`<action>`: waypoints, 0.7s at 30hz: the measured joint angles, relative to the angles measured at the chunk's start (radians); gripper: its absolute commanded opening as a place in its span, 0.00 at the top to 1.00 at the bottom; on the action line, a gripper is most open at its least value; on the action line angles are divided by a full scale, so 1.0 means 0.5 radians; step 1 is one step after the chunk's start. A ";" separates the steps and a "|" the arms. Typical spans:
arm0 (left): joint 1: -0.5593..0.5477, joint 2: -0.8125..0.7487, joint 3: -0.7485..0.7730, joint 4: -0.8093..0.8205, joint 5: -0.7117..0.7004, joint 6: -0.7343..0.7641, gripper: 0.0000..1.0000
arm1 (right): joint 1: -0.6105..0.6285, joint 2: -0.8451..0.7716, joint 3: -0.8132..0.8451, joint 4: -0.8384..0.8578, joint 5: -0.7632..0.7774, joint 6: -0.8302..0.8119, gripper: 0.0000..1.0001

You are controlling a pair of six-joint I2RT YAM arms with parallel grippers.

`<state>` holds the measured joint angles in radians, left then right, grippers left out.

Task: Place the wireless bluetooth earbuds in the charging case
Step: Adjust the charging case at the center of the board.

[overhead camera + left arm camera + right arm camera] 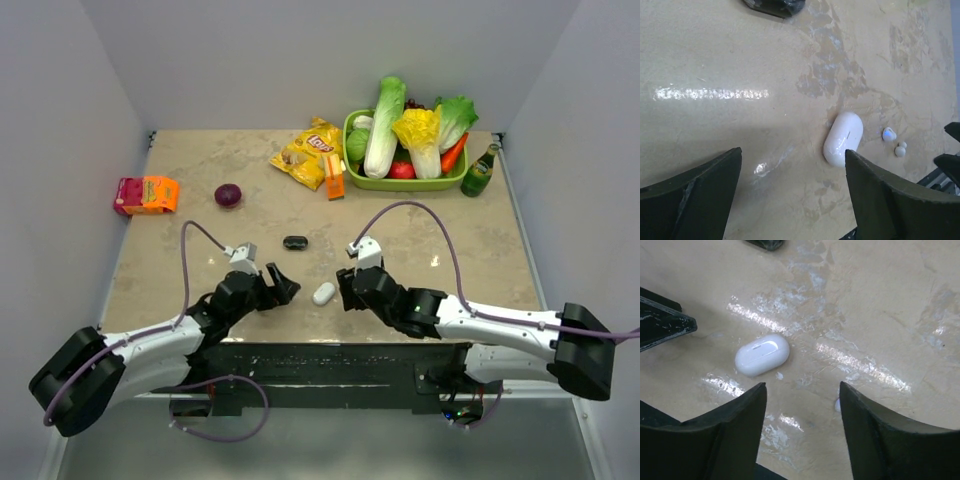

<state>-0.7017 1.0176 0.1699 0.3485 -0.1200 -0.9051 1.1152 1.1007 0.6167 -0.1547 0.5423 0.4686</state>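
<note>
A: How did the grippers stand?
B: The left gripper (792,155) gaped wide, holding nothing; the right gripper (802,387) was likewise spread and empty.
A: And the earbuds?
B: Two white earbuds (889,134) lay loose just beside the shut white case (842,138), which lay between the grippers; the black case (295,242) sat farther back.

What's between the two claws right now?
The white case lies on the table between the left claw and the right claw, as the top view shows. The left wrist view shows two white earbuds just beside it.
</note>
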 measured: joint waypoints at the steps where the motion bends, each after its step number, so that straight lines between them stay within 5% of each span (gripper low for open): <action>1: -0.029 0.000 -0.005 0.012 -0.006 -0.002 0.23 | 0.000 0.031 -0.005 0.011 -0.028 0.005 0.68; 4: -0.065 0.000 -0.053 0.062 -0.030 -0.009 0.37 | 0.000 0.104 -0.057 0.085 -0.099 0.034 0.98; 5: -0.067 0.000 -0.073 0.069 -0.035 -0.011 0.42 | 0.000 0.114 -0.083 0.108 -0.119 0.052 1.00; 12: -0.069 0.037 -0.181 0.164 -0.053 -0.037 0.77 | -0.001 0.302 -0.204 0.287 -0.233 0.128 1.00; 21: -0.082 0.330 -0.092 0.323 -0.030 -0.002 0.82 | 0.042 0.565 -0.195 0.544 -0.433 0.157 1.00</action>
<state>-0.7429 1.1828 0.1238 0.5102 -0.1349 -0.9062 1.1362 1.3830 0.5190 0.1173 0.3256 0.5472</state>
